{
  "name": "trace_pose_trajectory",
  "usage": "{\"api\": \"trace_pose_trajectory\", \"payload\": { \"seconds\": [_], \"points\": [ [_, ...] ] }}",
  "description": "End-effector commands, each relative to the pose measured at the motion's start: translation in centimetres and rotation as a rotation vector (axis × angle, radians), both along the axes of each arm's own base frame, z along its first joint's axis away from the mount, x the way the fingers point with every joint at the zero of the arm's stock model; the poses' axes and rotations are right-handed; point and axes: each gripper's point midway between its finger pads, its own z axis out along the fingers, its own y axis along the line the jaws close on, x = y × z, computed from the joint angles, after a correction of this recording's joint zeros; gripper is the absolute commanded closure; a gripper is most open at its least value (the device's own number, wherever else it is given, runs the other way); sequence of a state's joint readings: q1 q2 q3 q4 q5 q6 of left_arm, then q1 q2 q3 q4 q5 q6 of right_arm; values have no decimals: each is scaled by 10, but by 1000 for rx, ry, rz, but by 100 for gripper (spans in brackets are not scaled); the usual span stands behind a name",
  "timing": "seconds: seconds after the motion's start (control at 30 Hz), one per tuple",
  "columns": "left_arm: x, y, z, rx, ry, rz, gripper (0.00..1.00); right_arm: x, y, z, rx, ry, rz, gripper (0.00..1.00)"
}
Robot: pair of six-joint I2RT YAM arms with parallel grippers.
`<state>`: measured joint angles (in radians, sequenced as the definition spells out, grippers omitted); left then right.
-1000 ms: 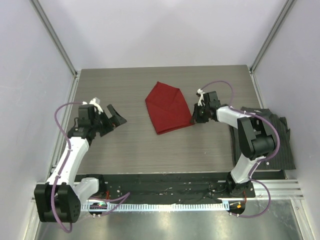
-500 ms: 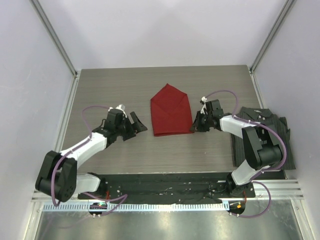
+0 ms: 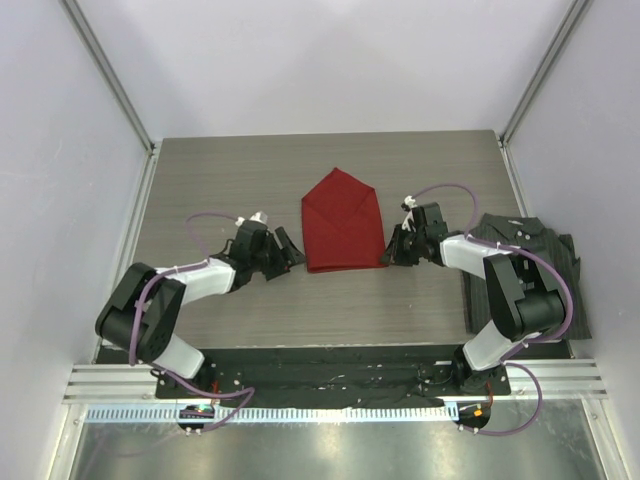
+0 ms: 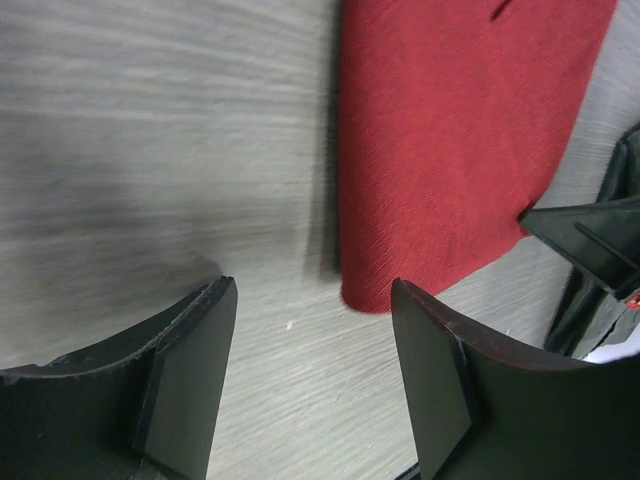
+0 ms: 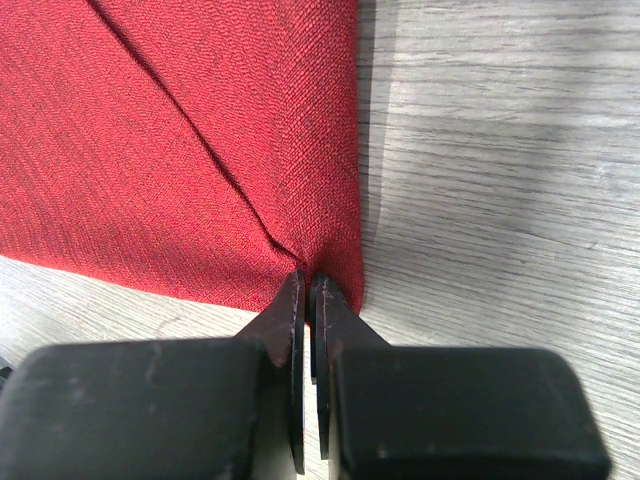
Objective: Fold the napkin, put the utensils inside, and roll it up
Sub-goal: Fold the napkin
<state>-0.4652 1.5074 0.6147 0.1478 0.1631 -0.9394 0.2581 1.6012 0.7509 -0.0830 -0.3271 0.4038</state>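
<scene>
Grey table: the napkin points lengthwise toward the far edge; right claw pinches its corner, left claw wide.

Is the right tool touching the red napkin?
Touching. In the right wrist view the right tool, shut, pinches the napkin at its corner.

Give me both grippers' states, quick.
Left gripper: open, empty, beside the napkin.
Right gripper: shut on the napkin's corner.

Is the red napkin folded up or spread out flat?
Folded. The napkin lies on the table with its corner flaps turned in. Their diagonal edges cross it, and its far end comes to a point.
</scene>
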Motion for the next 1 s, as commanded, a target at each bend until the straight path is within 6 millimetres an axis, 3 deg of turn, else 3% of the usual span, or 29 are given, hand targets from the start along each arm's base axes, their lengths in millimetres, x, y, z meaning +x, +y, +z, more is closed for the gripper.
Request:
{"api": "trace_pose_trajectory", "payload": {
  "seconds": [0.0, 0.13, 0.43, 0.87, 0.97],
  "points": [
    [19, -14, 10, -37, -77, 4, 32, 3, 0, 3, -2, -29, -6, 99],
    [20, -18, 5, -48, -68, 3, 36, 3, 0, 4, 0, -30, -6, 99],
    [12, -30, -9, -48, -39, -28, 55, 4, 1, 6, 1, -34, -7, 99],
    [5, -43, -23, -48, 0, -60, 68, 5, 1, 8, 4, -41, -6, 99],
    [6, -44, -24, -50, 5, -61, 75, 5, 0, 8, 4, -43, -8, 99]
  ]
}}
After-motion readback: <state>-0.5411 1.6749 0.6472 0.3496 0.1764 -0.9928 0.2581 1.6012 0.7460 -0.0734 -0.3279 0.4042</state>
